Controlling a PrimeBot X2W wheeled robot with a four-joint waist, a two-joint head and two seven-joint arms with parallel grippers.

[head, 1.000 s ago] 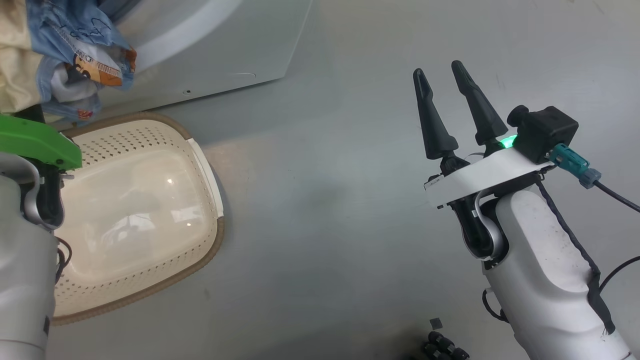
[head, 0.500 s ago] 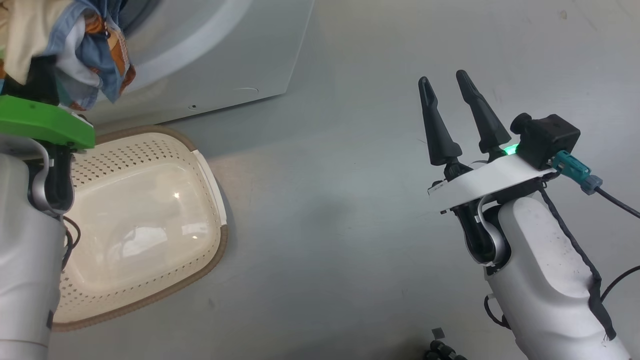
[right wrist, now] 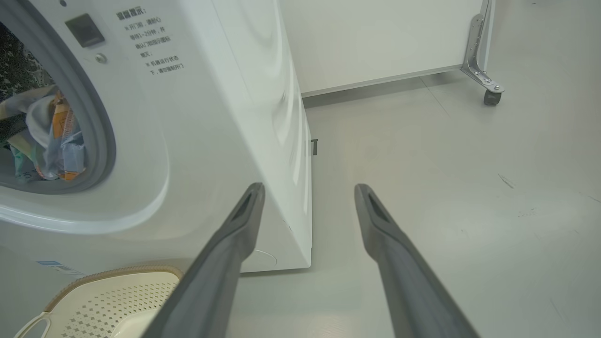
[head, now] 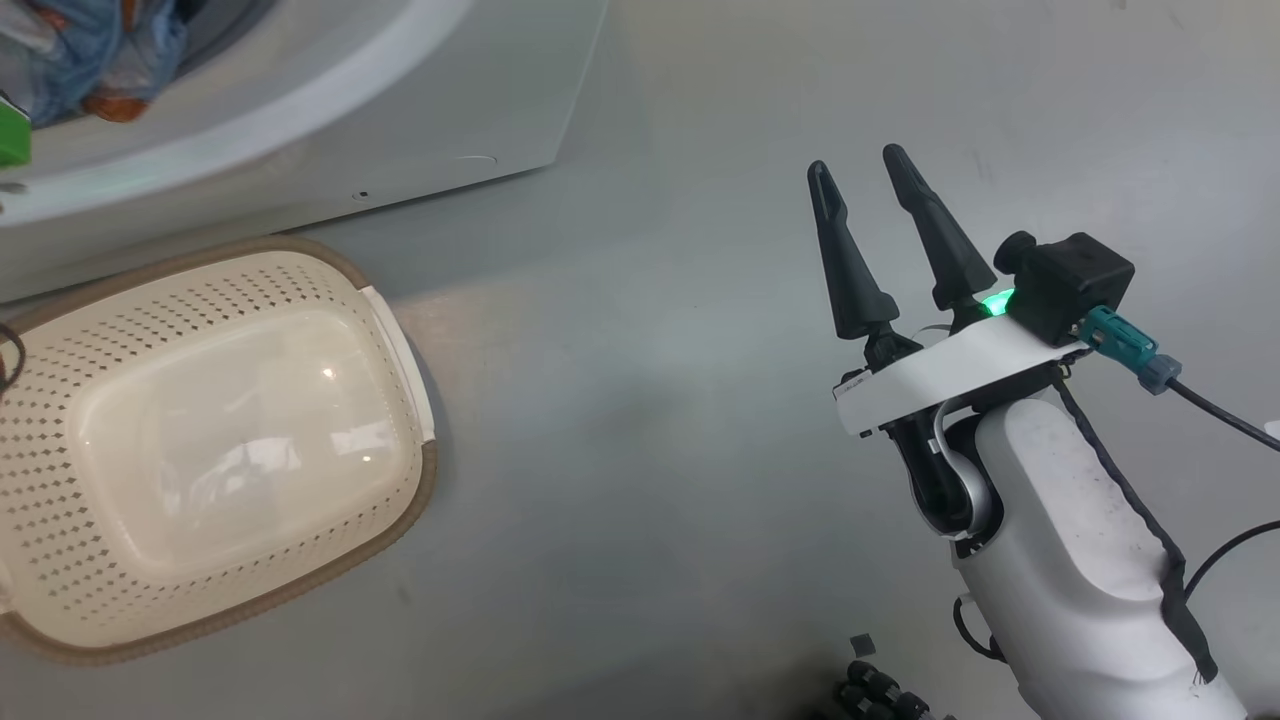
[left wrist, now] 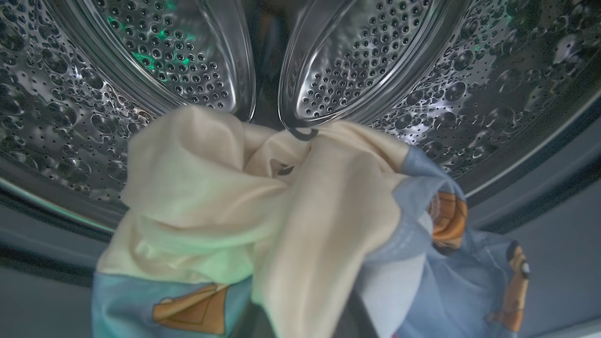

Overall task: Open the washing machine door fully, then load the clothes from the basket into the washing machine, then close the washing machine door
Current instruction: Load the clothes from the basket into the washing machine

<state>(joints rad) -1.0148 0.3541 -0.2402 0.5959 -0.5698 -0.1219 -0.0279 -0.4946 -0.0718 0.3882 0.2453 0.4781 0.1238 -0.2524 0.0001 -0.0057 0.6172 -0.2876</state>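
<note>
The clothes (left wrist: pixel 263 220), cream and blue fabric with orange patches, hang bunched in the left wrist view at the mouth of the steel drum (left wrist: pixel 357 61). My left gripper is shut on the clothes. Its fingers are buried in the fabric, with a dark fingertip (left wrist: pixel 300 134) poking out. The clothes (head: pixel 90 50) also lie inside the opening of the washing machine (head: pixel 420 110). The cream basket (head: pixel 395 520) stands on the floor in front of the machine with nothing in it. My right gripper (head: pixel 855 165) hovers open over bare floor to the right. The washing machine door is out of view.
The right wrist view shows the washing machine (right wrist: pixel 211 117) side-on, the clothes (right wrist: pixel 47 136) behind its grey gasket and a corner of the basket (right wrist: pixel 117 300). A white panel on a caster (right wrist: pixel 490 96) stands at the back. Small black parts (head: pixel 880 690) lie by my right arm.
My left arm has carried the clothes up from above the basket into the machine's opening and has left the head view. The head camera has shifted. The right gripper stays open.
</note>
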